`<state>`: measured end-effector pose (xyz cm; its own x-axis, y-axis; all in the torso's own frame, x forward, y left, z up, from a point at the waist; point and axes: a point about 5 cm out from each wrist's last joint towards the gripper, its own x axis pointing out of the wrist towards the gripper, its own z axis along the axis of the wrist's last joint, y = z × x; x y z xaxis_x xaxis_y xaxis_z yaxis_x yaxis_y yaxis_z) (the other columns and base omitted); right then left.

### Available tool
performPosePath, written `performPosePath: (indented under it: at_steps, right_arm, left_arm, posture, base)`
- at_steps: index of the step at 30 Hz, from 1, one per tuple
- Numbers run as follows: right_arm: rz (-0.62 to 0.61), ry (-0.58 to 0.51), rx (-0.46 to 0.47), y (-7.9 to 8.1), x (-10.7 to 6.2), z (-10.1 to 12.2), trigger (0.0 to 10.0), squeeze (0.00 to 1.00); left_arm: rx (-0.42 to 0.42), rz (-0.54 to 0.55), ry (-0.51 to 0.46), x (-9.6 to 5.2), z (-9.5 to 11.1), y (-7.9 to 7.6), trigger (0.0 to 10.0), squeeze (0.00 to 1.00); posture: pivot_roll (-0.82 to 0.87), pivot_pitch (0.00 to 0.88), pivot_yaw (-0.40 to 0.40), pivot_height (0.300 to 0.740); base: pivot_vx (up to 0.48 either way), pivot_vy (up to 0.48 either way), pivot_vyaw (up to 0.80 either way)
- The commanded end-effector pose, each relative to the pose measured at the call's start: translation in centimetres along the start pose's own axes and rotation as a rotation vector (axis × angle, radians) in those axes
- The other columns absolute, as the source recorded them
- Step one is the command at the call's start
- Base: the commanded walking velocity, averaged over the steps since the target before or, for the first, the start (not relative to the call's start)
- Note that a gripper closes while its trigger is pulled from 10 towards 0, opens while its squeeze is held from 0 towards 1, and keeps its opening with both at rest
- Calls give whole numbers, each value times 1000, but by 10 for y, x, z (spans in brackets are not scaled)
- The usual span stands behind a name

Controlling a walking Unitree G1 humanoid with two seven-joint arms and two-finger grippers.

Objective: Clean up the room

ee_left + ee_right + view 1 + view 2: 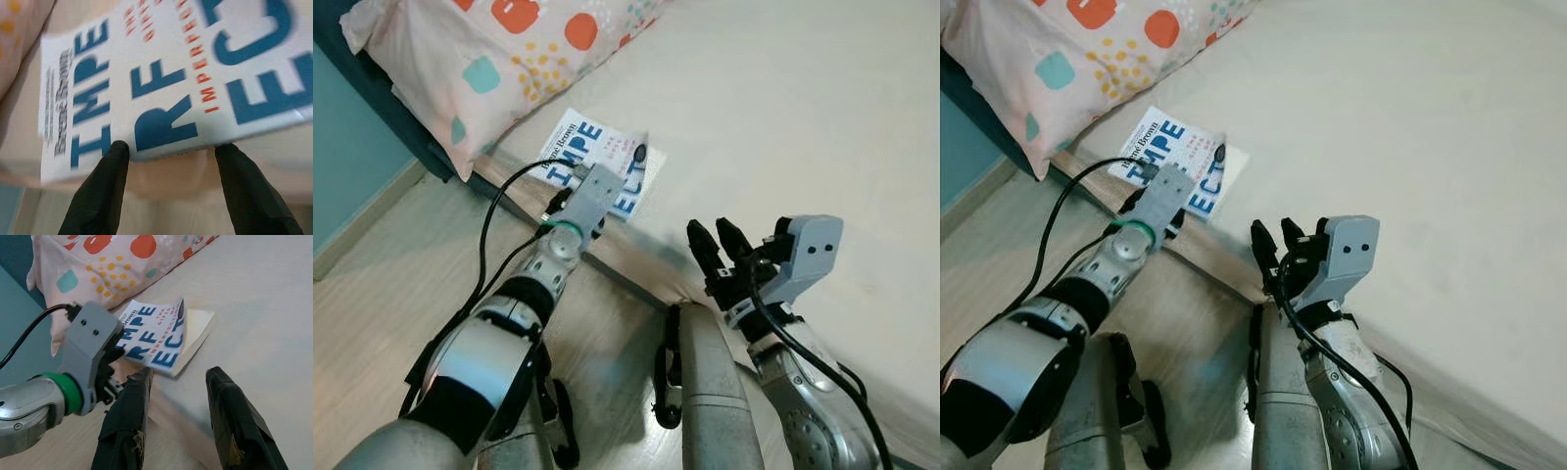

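Observation:
A white book [607, 149] with big blue letters lies on the cream bed [783, 117], close to its near edge and just below a pillow. My left gripper [171, 147] is open, its two black fingertips [117, 149] right at the book's near edge, one at each side of the letters "RF" in the title. In the right wrist view the left wrist housing [90, 340] sits against the book [156, 333]. My right gripper [710, 230] is open with nothing between its fingers, held over the bed edge to the right of the book.
A pink pillow [509, 49] with coloured spots lies at the head of the bed, touching the book's far corner. Wooden floor [391, 264] runs along the bed's side, with a teal wall [342, 127] at the left. My own legs [705, 392] stand against the bed edge.

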<state>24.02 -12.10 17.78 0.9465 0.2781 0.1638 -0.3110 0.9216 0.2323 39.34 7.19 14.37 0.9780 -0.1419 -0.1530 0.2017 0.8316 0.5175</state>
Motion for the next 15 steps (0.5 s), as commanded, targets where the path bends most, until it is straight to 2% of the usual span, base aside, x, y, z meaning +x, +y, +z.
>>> performPosePath:
  at_steps: [1,8,10,11,15]
  right_arm:
    - [-24,18,6,-2,-5,-2,10000,0]
    - [-29,20,7,-2,-6,-2,10000,0]
    - [-31,20,8,-2,-6,-2,10000,0]
    - [-32,20,8,-3,-5,-2,10000,0]
    - [-29,21,9,-3,-4,-3,10000,0]
  left_arm:
    - [-3,-31,-1,-1,1,-10,10000,0]
    - [65,-39,-19,-2,2,-16,10000,0]
    - [85,-27,-9,-3,-2,-15,10000,0]
    - [125,-3,7,-4,-8,-13,10000,0]
    - [139,61,38,-5,-18,-5,10000,0]
  posture:
    - [-321,364,50,600]
    - [-322,360,53,600]
    - [-316,359,52,600]
    - [-311,354,52,600]
    - [-296,339,55,600]
  base:
    - [0,0,0]
    - [0,0,0]
    - [0,0,0]
    - [0,0,0]
    - [0,0,0]
